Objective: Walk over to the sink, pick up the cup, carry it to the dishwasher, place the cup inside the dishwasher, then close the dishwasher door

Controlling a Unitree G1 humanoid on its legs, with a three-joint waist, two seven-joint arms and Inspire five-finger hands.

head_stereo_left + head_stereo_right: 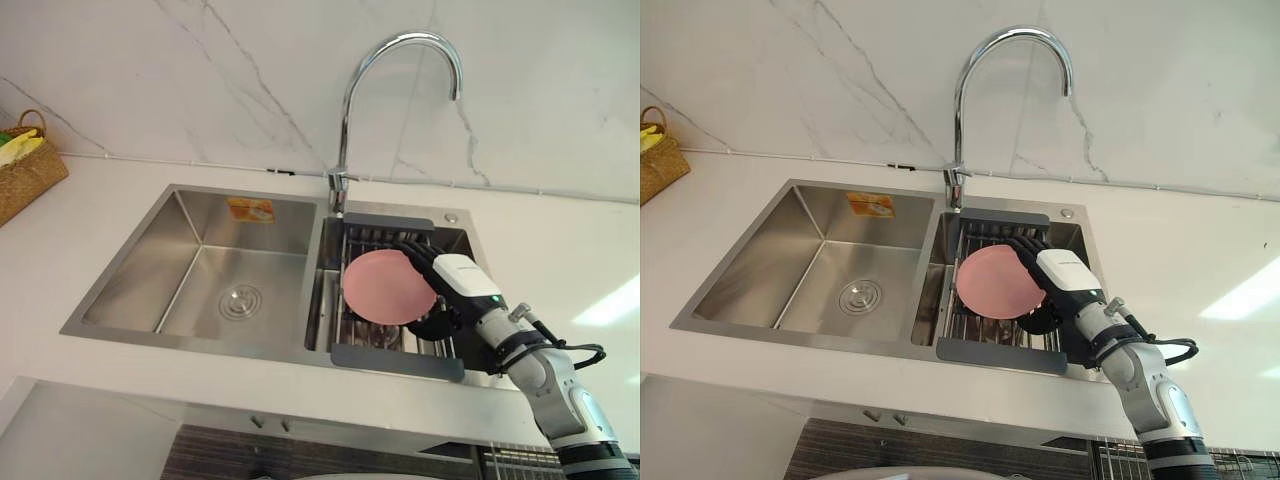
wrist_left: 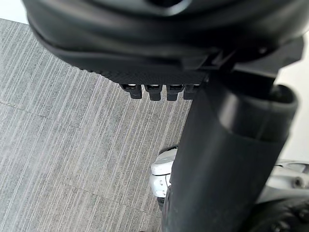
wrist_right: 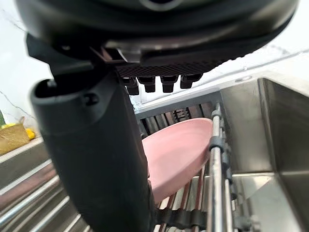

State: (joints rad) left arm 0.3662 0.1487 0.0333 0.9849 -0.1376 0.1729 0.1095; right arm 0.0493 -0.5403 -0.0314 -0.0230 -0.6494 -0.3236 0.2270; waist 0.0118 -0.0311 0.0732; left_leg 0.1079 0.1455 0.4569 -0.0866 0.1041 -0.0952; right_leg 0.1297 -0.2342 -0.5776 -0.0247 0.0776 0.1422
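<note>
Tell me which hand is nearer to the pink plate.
Right. The right hand is at the edge of the pink plate, over the rack in the sink. The left hand hangs above the grey floor, away from it.

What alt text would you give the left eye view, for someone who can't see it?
The robot's right hand is at a round pink dish tilted in a rack over the right basin of a steel double sink. A curved tap rises behind; a wicker basket sits far left.
</note>
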